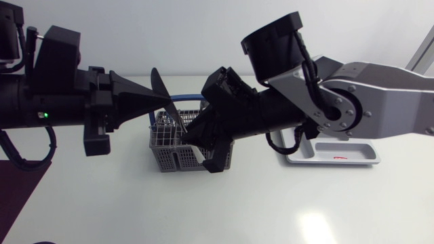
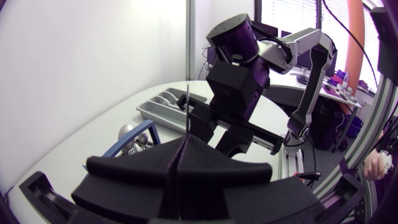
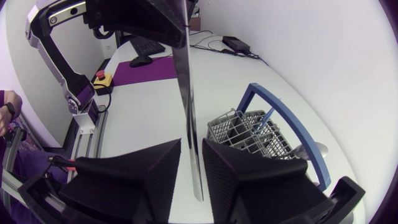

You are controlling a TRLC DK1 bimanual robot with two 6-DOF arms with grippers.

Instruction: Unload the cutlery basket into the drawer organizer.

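Note:
A table knife (image 1: 175,116) hangs above the grey wire cutlery basket (image 1: 165,154) with the blue handle. My left gripper (image 1: 165,100) is shut on the knife's upper end; in the left wrist view the knife (image 2: 186,109) sticks out ahead of the shut fingertips (image 2: 180,152). My right gripper (image 1: 188,133) comes in from the opposite side. In the right wrist view the blade (image 3: 190,106) runs down between its two fingers, which press on it from both sides at the gripper (image 3: 191,158). The basket (image 3: 249,134) stands just beyond, with a spoon (image 3: 311,149) behind it.
The grey drawer organizer (image 1: 339,156) lies at the right, partly under my right arm, and also shows past the basket in the left wrist view (image 2: 163,102). A dark purple mat (image 1: 20,190) covers the table's front left corner.

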